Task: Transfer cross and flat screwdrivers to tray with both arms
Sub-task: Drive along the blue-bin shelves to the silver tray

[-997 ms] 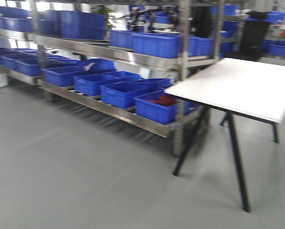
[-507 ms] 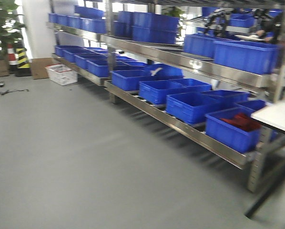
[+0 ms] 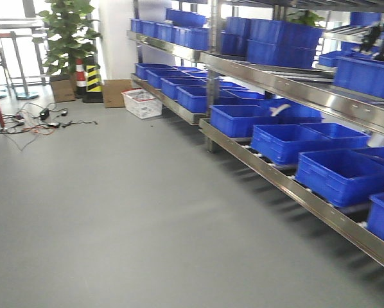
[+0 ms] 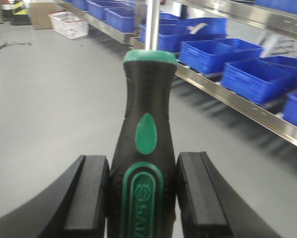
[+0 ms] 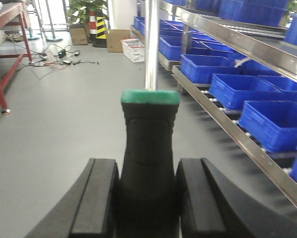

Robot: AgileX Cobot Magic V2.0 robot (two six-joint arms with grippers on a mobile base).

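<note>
My left gripper [image 4: 142, 191] is shut on a screwdriver [image 4: 146, 134] with a black and green handle; its steel shaft points up and away, and the tip is out of frame. My right gripper [image 5: 146, 196] is shut on a second screwdriver [image 5: 149, 144] with a black handle and green collar; its shaft also runs out of frame at the top. I cannot tell which is the cross and which the flat one. Both are held in the air above the grey floor. The tray is out of view. Neither gripper shows in the front view.
Steel racks [image 3: 295, 90] with several blue bins [image 3: 279, 141] run along the right. A white crate [image 3: 142, 102], a cardboard box [image 3: 115, 92], a striped cone [image 3: 91, 78], a potted plant [image 3: 67, 32] and floor cables [image 3: 38, 120] are at the far left. A red-legged bench [image 5: 9, 54] stands left.
The front view has swung left: the white table has left the frame and the racks have slid to the right, bringing the plant, cone and cables into view.
</note>
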